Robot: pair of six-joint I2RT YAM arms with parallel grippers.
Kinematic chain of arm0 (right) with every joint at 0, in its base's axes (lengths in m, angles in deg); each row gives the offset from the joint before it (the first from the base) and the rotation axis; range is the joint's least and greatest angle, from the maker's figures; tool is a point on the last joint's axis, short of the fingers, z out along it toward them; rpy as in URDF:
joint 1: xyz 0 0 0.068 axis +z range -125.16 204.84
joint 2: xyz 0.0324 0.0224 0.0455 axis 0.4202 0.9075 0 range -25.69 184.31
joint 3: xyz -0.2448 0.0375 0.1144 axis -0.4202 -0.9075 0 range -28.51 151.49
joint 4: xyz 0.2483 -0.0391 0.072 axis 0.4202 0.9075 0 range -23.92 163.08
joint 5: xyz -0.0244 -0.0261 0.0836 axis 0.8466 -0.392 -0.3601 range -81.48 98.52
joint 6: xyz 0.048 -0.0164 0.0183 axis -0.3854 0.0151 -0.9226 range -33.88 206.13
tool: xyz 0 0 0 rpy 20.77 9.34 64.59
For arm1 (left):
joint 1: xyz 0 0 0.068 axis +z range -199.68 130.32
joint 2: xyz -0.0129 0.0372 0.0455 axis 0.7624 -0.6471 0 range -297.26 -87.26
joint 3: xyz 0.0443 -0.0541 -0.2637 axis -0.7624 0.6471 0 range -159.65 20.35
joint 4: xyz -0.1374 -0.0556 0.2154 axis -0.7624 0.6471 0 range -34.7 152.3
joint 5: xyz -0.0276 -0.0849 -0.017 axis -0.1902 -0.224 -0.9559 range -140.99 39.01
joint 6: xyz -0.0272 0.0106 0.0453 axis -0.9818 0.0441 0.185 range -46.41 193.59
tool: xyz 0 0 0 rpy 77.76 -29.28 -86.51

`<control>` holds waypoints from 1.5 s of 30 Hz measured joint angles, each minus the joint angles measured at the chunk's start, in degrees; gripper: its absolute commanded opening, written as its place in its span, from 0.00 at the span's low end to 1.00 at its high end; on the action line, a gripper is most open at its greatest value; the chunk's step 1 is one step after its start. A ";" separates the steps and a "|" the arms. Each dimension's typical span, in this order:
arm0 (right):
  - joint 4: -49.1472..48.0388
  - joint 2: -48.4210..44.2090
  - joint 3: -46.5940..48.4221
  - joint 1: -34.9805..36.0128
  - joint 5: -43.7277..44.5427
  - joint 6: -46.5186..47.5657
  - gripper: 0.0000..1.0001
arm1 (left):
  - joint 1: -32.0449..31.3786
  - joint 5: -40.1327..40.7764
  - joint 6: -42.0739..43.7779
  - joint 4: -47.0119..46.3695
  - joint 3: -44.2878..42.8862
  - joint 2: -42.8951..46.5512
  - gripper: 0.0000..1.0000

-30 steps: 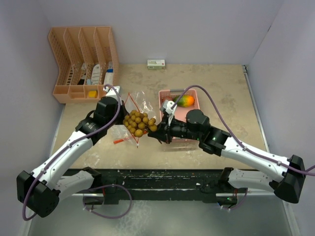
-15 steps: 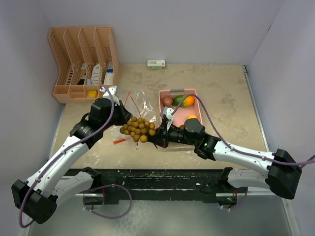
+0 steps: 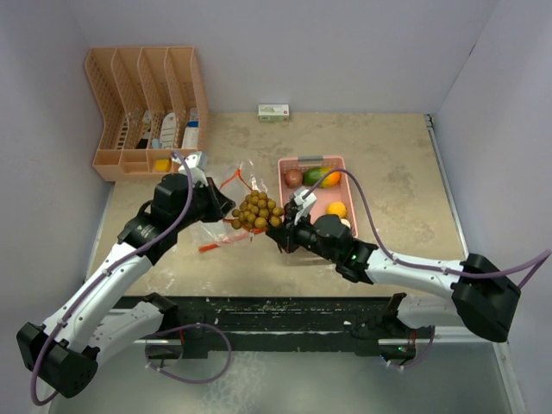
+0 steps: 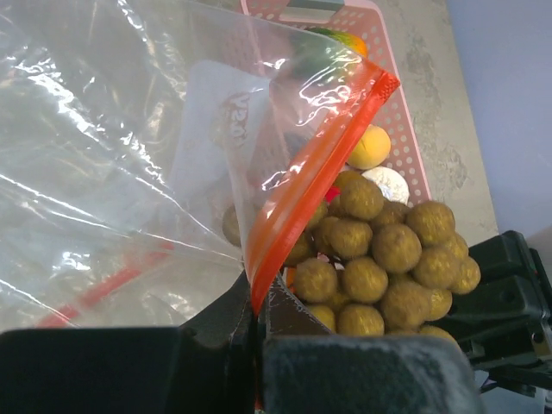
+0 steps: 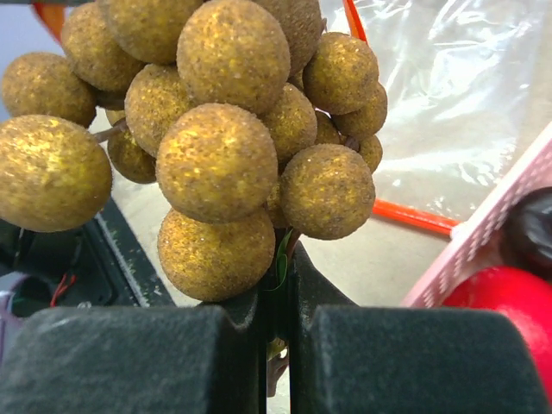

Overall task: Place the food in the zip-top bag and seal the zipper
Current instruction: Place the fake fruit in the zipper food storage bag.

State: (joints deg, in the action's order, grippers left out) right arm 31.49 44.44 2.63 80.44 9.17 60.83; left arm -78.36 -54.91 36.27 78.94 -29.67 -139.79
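Pinching the orange zipper strip (image 4: pixel 302 185), the left jaws are pressed tight, holding the mouth of the one zip-top bag (image 4: pixel 129 155) lifted and open just left of the pink basket (image 3: pixel 310 159). Now the right jaws clamp the stem of the single cluster of tan balls (image 5: pixel 224 138), poised at that mouth, surely to feed it in. Waiting inside the basket, three fruits counted from above: mango (image 3: pixel 321 176), round orange-yellow one (image 3: pixel 336 209), reddish apple (image 3: pixel 293 178)

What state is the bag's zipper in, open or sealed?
Open. In the left wrist view, the left end effector pinches one orange zipper strip, while the other strip lies well apart.
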 measured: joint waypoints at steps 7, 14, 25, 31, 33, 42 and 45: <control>9.01 3.82 8.48 0.00 8.55 1.57 0.00 | 0.00 -0.81 -0.63 -0.02 0.00 -0.20 0.00; 14.27 8.52 13.75 0.24 9.94 3.58 0.00 | 0.00 -1.42 -0.63 0.02 0.00 -0.35 0.00; 25.09 8.22 21.94 2.60 11.56 3.80 0.00 | 0.00 -2.25 -0.66 -1.73 0.68 -3.85 0.00; 28.11 8.37 26.18 2.56 11.76 1.90 0.00 | 0.00 -2.27 -0.79 -1.88 1.95 -3.06 0.00; 28.28 9.86 27.93 2.56 10.34 2.34 0.00 | 0.00 -2.23 -0.81 -1.90 1.92 -2.73 0.00; 28.70 14.25 27.52 4.59 6.86 4.00 0.00 | 0.04 -1.84 -0.48 -1.18 -0.33 -4.00 0.00; 28.63 14.36 27.23 5.07 5.62 4.87 0.00 | 0.00 -1.81 0.02 -0.37 -1.09 -4.00 0.00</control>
State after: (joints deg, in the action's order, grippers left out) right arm 60.12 58.80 29.86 85.51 14.78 65.70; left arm -78.36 -56.73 36.29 78.57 -30.76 -143.79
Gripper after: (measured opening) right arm 0.050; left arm 0.004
